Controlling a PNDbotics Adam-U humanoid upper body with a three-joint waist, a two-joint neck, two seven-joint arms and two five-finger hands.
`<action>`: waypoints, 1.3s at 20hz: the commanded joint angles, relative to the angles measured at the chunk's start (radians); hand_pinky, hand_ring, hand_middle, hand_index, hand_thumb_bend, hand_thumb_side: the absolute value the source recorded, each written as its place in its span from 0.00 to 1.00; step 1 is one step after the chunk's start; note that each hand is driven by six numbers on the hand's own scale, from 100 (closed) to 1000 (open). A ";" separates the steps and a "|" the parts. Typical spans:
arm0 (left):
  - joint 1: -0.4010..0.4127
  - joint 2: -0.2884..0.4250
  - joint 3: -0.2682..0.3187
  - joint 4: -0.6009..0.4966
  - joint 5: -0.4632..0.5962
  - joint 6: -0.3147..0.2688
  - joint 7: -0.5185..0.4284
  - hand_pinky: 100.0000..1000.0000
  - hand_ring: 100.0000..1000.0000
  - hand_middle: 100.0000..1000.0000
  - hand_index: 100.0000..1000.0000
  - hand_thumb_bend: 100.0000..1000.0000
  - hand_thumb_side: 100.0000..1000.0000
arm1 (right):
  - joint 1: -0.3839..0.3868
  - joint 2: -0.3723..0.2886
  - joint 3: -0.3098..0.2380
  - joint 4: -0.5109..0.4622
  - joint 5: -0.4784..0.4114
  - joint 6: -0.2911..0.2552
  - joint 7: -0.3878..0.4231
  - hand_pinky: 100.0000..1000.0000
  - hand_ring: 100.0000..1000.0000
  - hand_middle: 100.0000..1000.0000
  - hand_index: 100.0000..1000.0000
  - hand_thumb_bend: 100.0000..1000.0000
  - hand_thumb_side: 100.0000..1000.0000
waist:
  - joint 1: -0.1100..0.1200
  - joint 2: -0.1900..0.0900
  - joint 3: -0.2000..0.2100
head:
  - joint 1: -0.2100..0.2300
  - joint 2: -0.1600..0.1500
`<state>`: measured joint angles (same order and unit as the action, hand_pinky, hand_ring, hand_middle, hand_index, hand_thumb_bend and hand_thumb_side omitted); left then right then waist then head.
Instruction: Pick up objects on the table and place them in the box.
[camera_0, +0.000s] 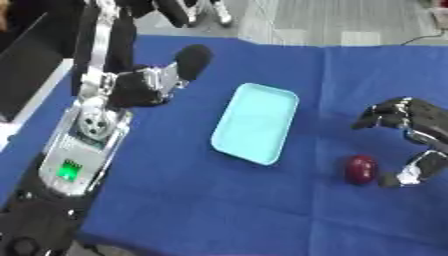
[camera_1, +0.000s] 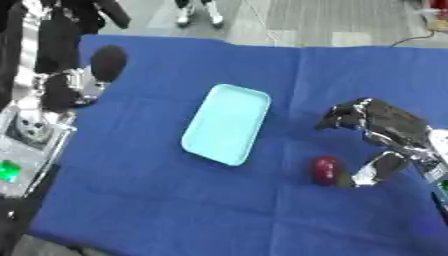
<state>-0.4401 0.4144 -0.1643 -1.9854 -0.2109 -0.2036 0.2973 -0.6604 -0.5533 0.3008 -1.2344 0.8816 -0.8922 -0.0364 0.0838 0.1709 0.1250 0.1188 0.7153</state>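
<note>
While its fingers curl downward above the blue table cloth (camera_1: 219, 200), the right hand (camera_1: 385, 131) hovers near the table's right edge with nothing in its grasp; the thumb (camera_1: 374, 171) reaches down and ends just beside a dark red, rounded object (camera_1: 325, 170), and whether the two touch cannot be told. That red object lies on the cloth toward the right side, nearer the front edge than the far one. Left of it, about mid-table, sits the light turquoise box (camera_0: 255, 122), a shallow rectangular tray set askew, holding nothing visible. Well apart, near the far left corner, the left hand (camera_0: 188, 62) is raised above the cloth with its dark fingers half open, holding nothing that can be seen. The left eye view shows the left arm (camera_0: 87, 145) almost whole, with a green light on its silver casing, but cuts the right hand at the frame's edge; the right eye view shows more of the right hand and wrist and only a strip of the left arm
</note>
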 joint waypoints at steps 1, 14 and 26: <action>-0.014 0.030 0.002 -0.015 0.004 -0.003 -0.004 0.33 0.40 0.58 0.72 0.51 0.58 | -0.004 -0.016 0.003 -0.019 0.012 -0.006 -0.005 0.37 0.47 0.55 0.74 0.69 1.00 | -0.003 -0.018 0.000 | 0.008 -0.012; -0.014 0.031 0.002 -0.015 0.004 -0.003 -0.004 0.34 0.40 0.58 0.72 0.51 0.58 | 0.014 -0.021 0.026 -0.033 0.052 0.000 -0.048 0.34 0.44 0.49 0.69 0.66 1.00 | -0.005 -0.019 0.000 | 0.010 -0.013; -0.014 0.030 0.000 -0.015 0.004 -0.003 -0.006 0.34 0.40 0.59 0.72 0.51 0.58 | 0.021 -0.011 0.043 -0.008 0.096 0.000 -0.049 0.35 0.44 0.49 0.67 0.64 1.00 | -0.004 -0.019 0.001 | 0.012 -0.017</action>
<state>-0.4401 0.4146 -0.1671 -1.9854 -0.2107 -0.2051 0.2955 -0.6343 -0.5533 0.3450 -1.2368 0.9700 -0.8898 -0.0848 0.0833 0.1709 0.1249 0.1234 0.7079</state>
